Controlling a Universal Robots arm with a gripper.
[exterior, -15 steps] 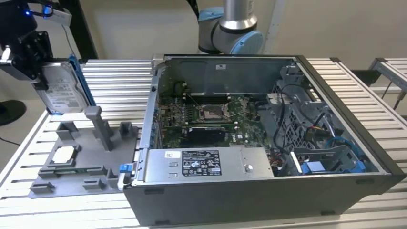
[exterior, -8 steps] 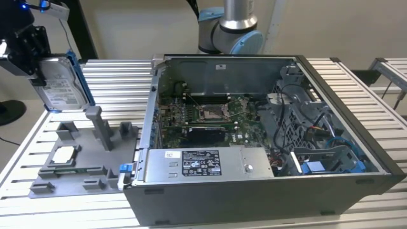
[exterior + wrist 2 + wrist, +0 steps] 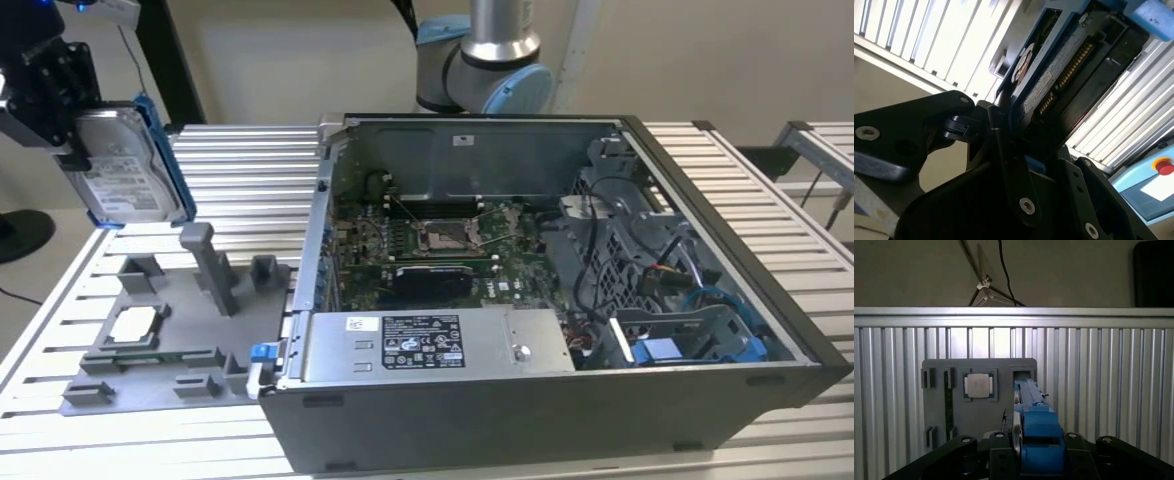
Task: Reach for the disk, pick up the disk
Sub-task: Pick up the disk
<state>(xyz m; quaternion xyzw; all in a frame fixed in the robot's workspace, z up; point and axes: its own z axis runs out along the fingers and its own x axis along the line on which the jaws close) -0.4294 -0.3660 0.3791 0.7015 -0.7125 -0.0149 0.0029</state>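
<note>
The disk (image 3: pixel 127 165), a silver-grey drive with a white label in a bright blue frame, hangs upright in the air at the exterior view's far left, above the grey fixture (image 3: pixel 147 330). My black gripper (image 3: pixel 78 125) is shut on its upper end. In the first wrist view the disk's blue frame (image 3: pixel 1036 427) runs edge-on between my fingers (image 3: pixel 999 452), with the fixture far below. The second wrist view shows the disk's underside and connector edge (image 3: pixel 1054 75) clamped in my gripper (image 3: pixel 1014 145).
The fixture carries a small square chip (image 3: pixel 134 325) and an upright post (image 3: pixel 207 262). To the exterior view's right stands an open computer case (image 3: pixel 694 200) with a labelled power-supply box (image 3: pixel 427 345). The slatted metal table (image 3: pixel 240 170) extends around them. The arm's base (image 3: pixel 487 60) rises behind the case.
</note>
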